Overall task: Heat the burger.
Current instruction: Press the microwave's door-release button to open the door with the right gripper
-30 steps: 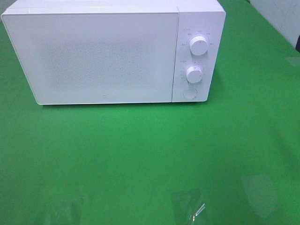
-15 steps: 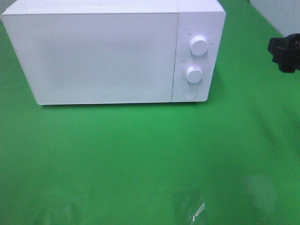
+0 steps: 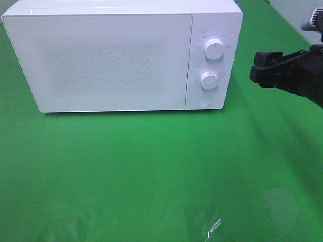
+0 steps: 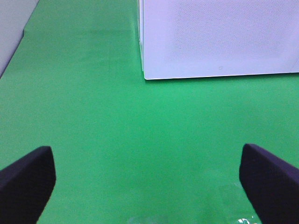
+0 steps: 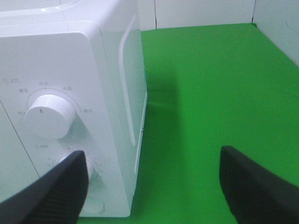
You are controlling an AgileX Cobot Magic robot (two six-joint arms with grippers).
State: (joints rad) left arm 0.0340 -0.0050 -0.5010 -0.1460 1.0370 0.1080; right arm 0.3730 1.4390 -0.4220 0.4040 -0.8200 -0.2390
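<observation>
Right claw (image 3: 258, 69) has pushed well in from the right edge since half a second ago, and now it hangs beside the control end of the microwave (image 3: 111, 60), level with the two knobs and apart from the white side wall. Its jaws stand wide with nothing between them; in its own wrist view the right claw (image 5: 154, 186) frames the cabinet's corner, one dark finger (image 5: 51, 191) overlapping the lower knob (image 5: 88, 170) while the upper knob (image 5: 49, 116) sits in plain sight. Over to the left claw (image 4: 148, 186): spread fully, empty, out over bare green desk (image 4: 117, 130) with the microwave's lower front corner (image 4: 147, 74) ahead of it, and it does not show in the high view. Door (image 3: 101, 60) is shut across the front, upper knob (image 3: 214, 49), lower knob (image 3: 208, 79) and round button (image 3: 204, 100) stacked on the panel to its right. Burger? None of the three views shows it, and through that frosted door I cannot tell whether it sits inside. Near the front edge of the desk (image 3: 151, 166) lies a shiny scrap (image 3: 212, 227), possibly clear film.
</observation>
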